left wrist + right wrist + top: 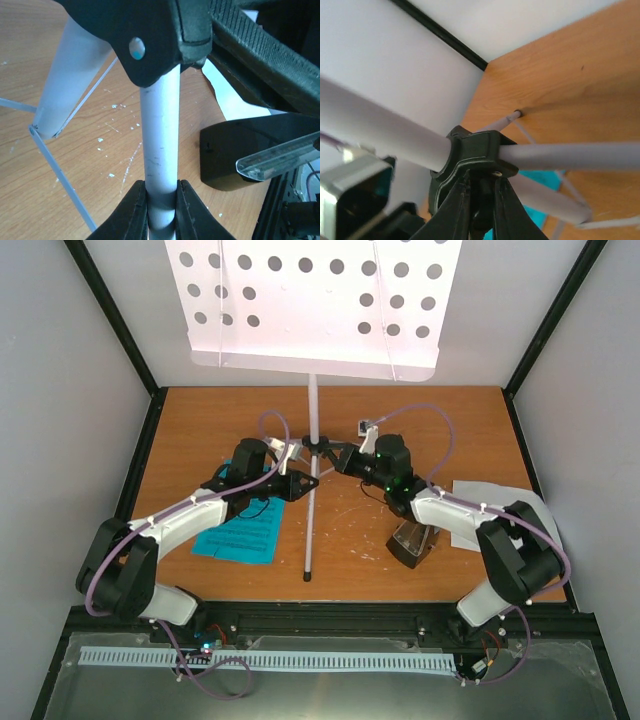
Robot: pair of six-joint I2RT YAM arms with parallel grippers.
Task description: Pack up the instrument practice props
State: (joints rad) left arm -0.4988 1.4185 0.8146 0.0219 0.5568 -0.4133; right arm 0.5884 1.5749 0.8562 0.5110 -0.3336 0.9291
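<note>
My left hand (161, 199) clamped on the pole (160, 130) of the music stand (312, 410), right hand (481, 200) pinching its black collar (475, 152)

Top external: high over near edge of table (200, 420), facing down. Wrist views: close-up, opposite sides. All share music stand (309, 530).

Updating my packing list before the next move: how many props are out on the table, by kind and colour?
Music stand: 1
Metronome: 1
Blue sheet: 1
White sheet: 1
Total: 4
</note>
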